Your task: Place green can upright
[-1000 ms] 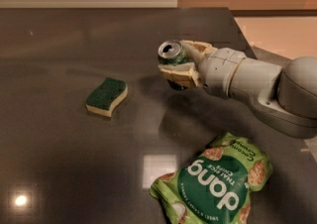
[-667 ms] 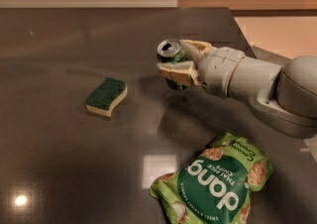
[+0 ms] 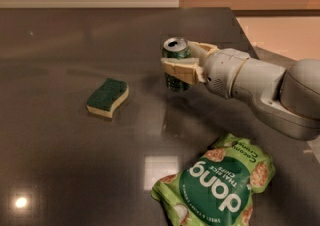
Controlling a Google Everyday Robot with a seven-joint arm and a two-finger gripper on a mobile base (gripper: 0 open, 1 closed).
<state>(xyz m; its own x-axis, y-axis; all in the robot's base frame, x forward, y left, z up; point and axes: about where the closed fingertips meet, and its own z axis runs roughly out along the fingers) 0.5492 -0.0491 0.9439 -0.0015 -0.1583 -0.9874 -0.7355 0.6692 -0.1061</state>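
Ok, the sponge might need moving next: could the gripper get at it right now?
Probably not yet: the gripper is shut on the green can; otherwise nothing stands between it and the sponge.

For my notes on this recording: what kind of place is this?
Probably a kitchen or break-room counter: dark glossy countertop, a sponge, a chips bag. The claw holds the green can right of the sponge.
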